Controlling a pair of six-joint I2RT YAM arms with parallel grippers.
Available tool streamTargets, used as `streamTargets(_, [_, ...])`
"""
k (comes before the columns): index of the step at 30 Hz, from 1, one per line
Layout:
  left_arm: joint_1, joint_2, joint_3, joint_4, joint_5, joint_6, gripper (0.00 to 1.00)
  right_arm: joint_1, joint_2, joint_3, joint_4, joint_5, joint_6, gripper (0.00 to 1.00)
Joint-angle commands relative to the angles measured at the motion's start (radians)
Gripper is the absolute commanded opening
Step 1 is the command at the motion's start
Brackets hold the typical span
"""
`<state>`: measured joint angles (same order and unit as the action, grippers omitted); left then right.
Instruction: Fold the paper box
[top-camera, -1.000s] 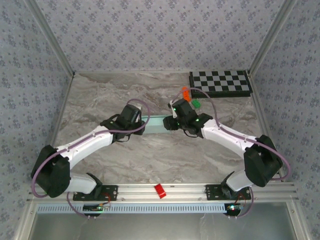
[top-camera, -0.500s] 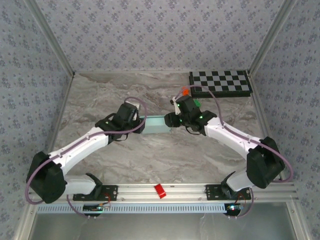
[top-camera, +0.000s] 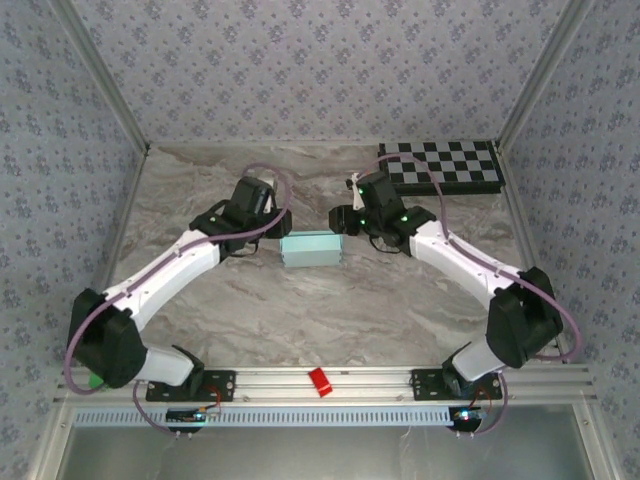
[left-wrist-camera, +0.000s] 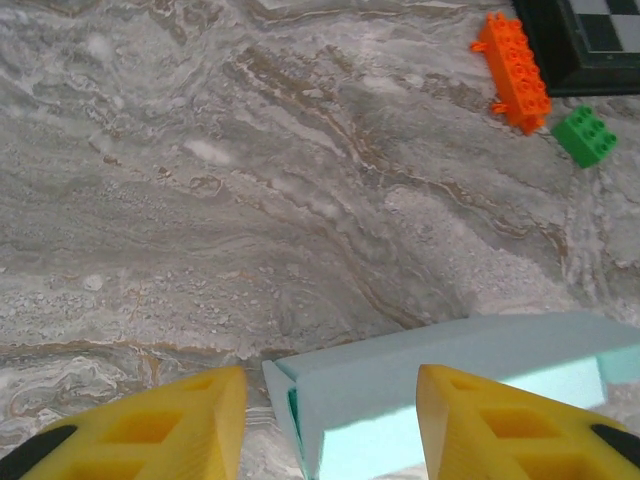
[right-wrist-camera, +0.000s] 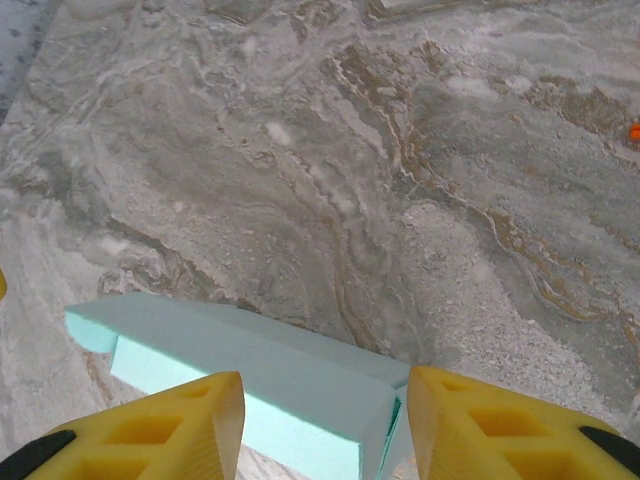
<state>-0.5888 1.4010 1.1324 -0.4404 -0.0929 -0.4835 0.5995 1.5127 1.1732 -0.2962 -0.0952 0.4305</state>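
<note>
The paper box (top-camera: 311, 249) is a pale aqua, closed rectangular box lying flat on the marble table (top-camera: 200, 190), between the two arms. My left gripper (top-camera: 280, 228) hovers at its left end and my right gripper (top-camera: 345, 222) at its right end, both slightly to the far side. In the left wrist view the box's left end (left-wrist-camera: 340, 400) shows below the yellow fingers (left-wrist-camera: 190, 420) of the left gripper (left-wrist-camera: 330, 385), which stand apart. In the right wrist view the right gripper (right-wrist-camera: 320, 385) is open above the box's right end (right-wrist-camera: 300, 385). Neither gripper grips the box.
A black-and-white checkered board (top-camera: 440, 166) lies at the far right corner. An orange brick (left-wrist-camera: 513, 70) and a green brick (left-wrist-camera: 585, 135) sit on the table beside it. A small red piece (top-camera: 319, 381) rests on the front rail.
The left jaws have opened and let go of the box. Both grippers drew back towards the far side, leaving the box uncovered on the table.
</note>
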Motion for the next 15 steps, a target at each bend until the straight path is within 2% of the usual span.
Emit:
streamTargets(1, [0.006,0.038,0.049,-0.044,0.037,-0.032,0.48,-0.009,0.033,0.052,-0.005,-0.018,0.038,0.48])
streamTargets(15, [0.011,0.093,0.028,-0.041,0.068,-0.065,0.49,0.003,0.075,-0.007,0.023,-0.021,0.069,0.47])
